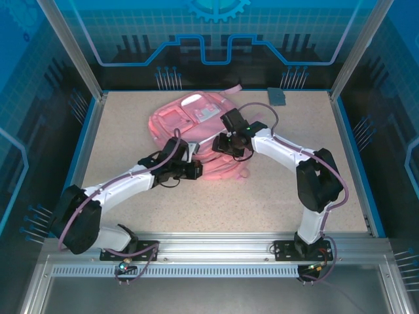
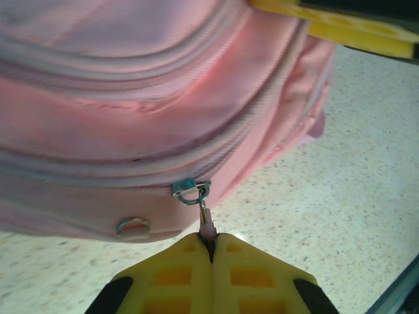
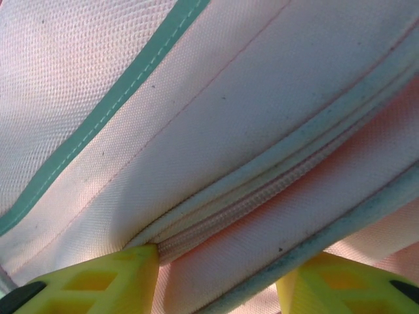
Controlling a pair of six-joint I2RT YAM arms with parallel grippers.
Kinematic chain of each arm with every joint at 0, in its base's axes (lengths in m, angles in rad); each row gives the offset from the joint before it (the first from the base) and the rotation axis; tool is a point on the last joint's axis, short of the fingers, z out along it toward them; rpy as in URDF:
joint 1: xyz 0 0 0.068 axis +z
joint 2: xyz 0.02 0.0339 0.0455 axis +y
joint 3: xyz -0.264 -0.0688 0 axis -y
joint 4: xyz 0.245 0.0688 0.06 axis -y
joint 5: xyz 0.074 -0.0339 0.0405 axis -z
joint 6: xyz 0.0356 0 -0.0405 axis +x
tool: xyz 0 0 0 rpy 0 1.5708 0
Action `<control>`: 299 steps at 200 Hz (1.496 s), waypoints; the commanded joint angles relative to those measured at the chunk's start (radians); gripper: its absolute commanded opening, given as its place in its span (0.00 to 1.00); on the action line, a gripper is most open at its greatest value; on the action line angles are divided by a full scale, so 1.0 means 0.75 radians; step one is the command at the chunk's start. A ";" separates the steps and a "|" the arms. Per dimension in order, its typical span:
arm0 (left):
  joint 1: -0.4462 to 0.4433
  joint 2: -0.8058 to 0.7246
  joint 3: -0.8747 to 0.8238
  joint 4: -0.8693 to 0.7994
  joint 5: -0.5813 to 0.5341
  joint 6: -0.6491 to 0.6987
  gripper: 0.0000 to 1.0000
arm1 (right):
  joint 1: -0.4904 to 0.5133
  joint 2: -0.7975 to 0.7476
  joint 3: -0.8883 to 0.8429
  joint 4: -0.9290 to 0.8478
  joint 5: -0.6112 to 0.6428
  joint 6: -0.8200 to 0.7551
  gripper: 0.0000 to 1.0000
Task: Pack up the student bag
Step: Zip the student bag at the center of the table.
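Observation:
The student bag (image 1: 190, 118) is a soft pink backpack lying on the table's far middle. At its near edge my left gripper (image 1: 196, 171) is shut on the small zip pull (image 2: 207, 222). The pull hangs from a metal slider (image 2: 186, 188) on a pale zip line of the bag (image 2: 131, 118), pinched between the yellow fingertips of the left gripper (image 2: 211, 243). My right gripper (image 1: 219, 145) is pressed into the bag from the right. Its yellow fingers (image 3: 98, 281) are open around a thick fold of pink fabric with a zip seam (image 3: 262, 196) in the right gripper (image 3: 219, 275).
A small grey flat object (image 1: 277, 96) lies at the back right of the speckled table (image 1: 124, 144). A pink strap (image 1: 230, 88) trails off the bag toward the back wall. Blue walls ring the table. A metal ring (image 2: 133, 227) sits on the bag near the zip pull.

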 commanded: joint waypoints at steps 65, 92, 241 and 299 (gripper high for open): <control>-0.098 0.061 0.137 0.012 0.120 -0.062 0.25 | -0.077 -0.319 -0.209 0.036 0.050 -0.152 0.66; -0.038 0.007 0.138 -0.049 0.122 -0.101 0.54 | -0.086 -0.399 -0.241 -0.037 0.091 -0.237 0.68; 0.265 -0.367 -0.132 -0.033 -0.162 -0.505 0.97 | 0.266 -0.376 -0.370 0.149 0.067 -0.514 0.59; 0.266 -0.353 -0.223 0.131 -0.138 -0.701 0.94 | 0.267 -0.222 -0.316 0.116 0.020 -0.586 0.42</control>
